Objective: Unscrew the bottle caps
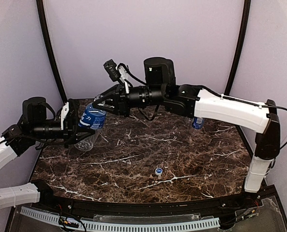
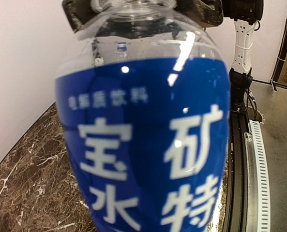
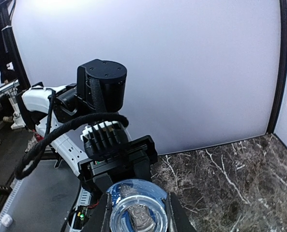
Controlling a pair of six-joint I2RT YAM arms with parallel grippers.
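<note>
**A:** What is on the far left?

**B:** The left gripper point(image 1: 80, 131) is clamped on a clear bottle point(image 1: 91, 122). It holds the bottle tilted above the table point(image 1: 133, 150), with the neck toward the back right.

**A:** Is there any writing on it?

**B:** In the left wrist view its blue label point(image 2: 148, 150) fills the middle of the frame. It carries large white Chinese characters, 宝, 矿, 水 and 特. A smaller white line runs above them, too blurred to read.

**A:** And the other arm?

**B:** The right gripper point(image 1: 103, 104) reaches across to the bottle's top end. The right wrist view shows its fingers point(image 3: 176, 218) close on either side of that round clear top. I cannot tell whether they press it, or whether a cap sits there.

**A:** What is further right?

**B:** A small blue cap point(image 1: 158, 171) lies alone near the front centre, well apart from both bottles. A second bottle point(image 1: 197, 123), also blue-labelled, is at the back right, partly hidden by the right arm. Its print is too small to read.

**A:** What about the surface and the room?

**B:** The table is dark brown marble with white veins. Behind it is a pale lilac wall point(image 1: 148, 29) with black poles point(image 1: 50, 53) curving up on each side. A white perforated strip point(image 1: 133, 225) runs along the near edge.
</note>
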